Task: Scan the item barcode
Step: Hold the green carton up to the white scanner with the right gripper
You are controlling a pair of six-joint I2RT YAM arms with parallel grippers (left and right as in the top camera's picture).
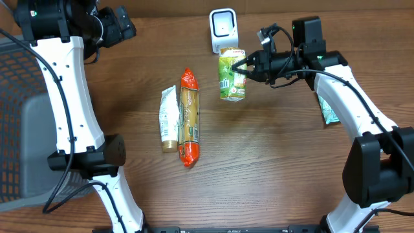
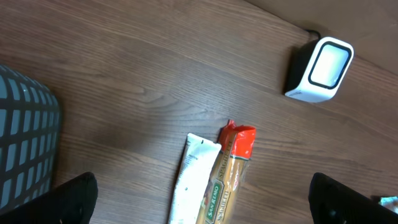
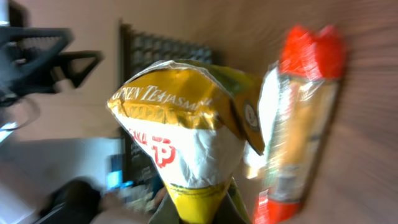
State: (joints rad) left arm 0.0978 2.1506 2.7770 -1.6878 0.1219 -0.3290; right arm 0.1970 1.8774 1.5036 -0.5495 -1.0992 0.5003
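- My left claw (image 1: 126, 27) hangs spread, empty.
- White tube (image 1: 169, 119) and orange-ended pack (image 1: 189, 116) lie together on the table (image 1: 278, 162); print unreadable.
- Green pouch (image 1: 231, 76), gold top reading roughly "Tea Jasmine", sits just before the scanner (image 1: 223, 29), pinched by my right claw (image 1: 240, 65).
- I judge this the presenting step; next I must turn its barcode, unseen here, toward the scanner window.
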